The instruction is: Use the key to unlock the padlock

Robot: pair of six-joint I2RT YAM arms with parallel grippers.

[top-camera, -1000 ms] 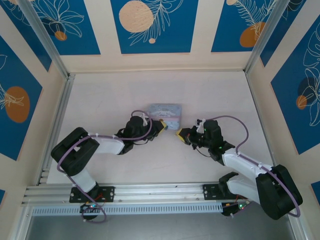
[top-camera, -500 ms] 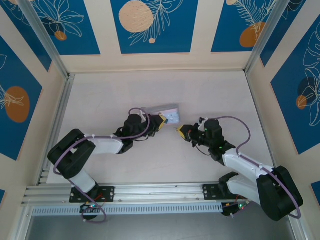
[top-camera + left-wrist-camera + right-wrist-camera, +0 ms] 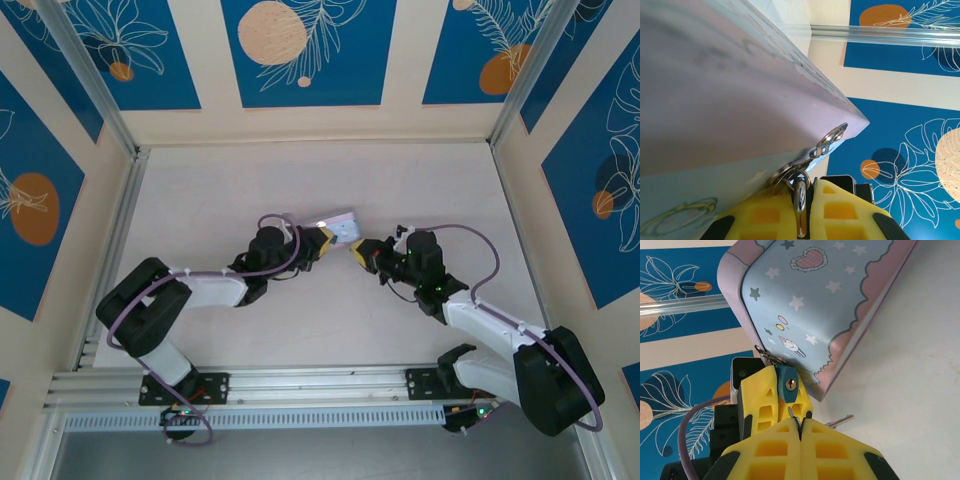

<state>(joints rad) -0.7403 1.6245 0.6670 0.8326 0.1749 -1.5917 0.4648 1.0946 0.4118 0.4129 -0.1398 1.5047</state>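
Two pinches: left gripper (image 3: 322,238) jaws clamp tiny rigid padlock (image 3: 788,385) at tin's (image 3: 840,300) 7 o'clock corner; right gripper (image 3: 801,427) jaws squeeze thin, likely slippery key (image 3: 793,415).

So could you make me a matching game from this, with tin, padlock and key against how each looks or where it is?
Things:
1. tin
2. padlock
3. key

States:
A. pinched in the right claw
B. teal, gripped by the left claw
C. pale blue with stars and a heart

Pairs: 1-C, 2-B, 3-A
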